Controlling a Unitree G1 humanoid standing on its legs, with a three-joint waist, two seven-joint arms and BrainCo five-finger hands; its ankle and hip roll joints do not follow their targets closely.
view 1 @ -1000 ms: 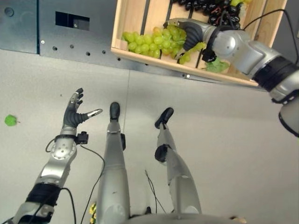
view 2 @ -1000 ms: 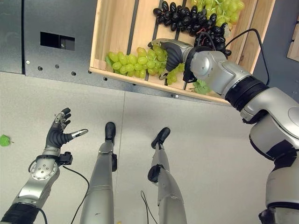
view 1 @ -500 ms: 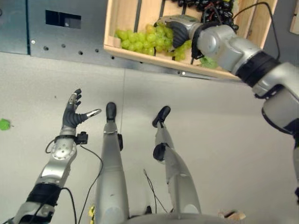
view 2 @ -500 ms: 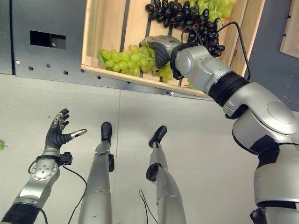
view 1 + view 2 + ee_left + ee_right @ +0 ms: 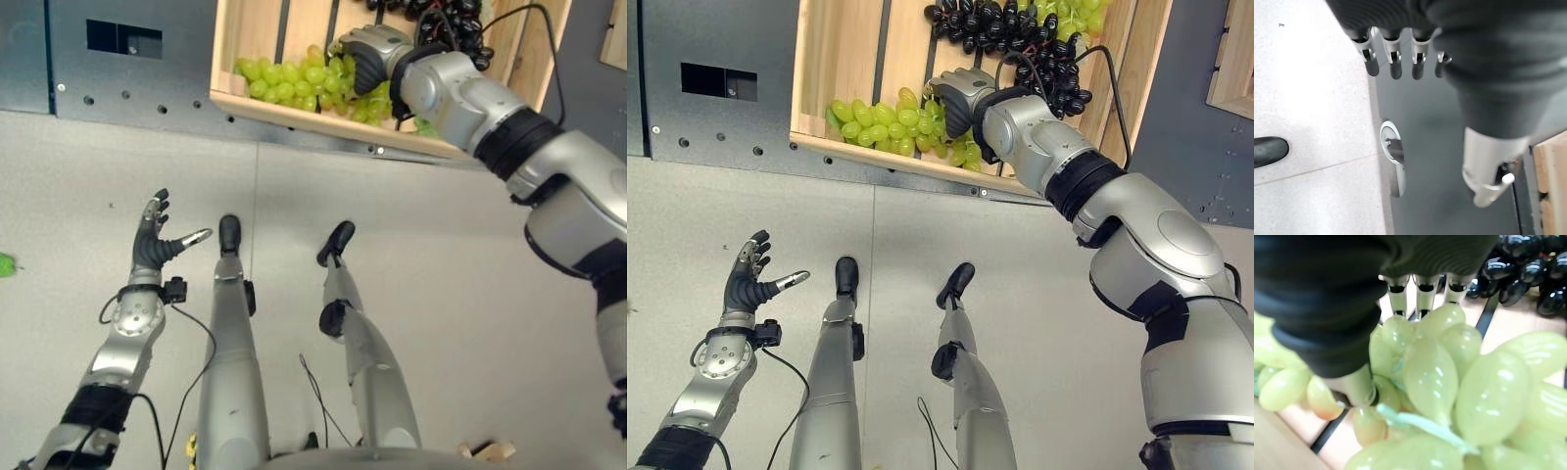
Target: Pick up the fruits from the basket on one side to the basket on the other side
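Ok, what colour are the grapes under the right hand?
Light green grapes, clearest in the right wrist view; the right hand rests on them in the crate.

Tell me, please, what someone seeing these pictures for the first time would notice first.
The right hand reaches into the wooden crate ahead, curled round a bunch of green grapes, which fill its wrist view. Dark grapes lie further back in the same crate. The left hand hangs open over the grey floor, holding nothing.
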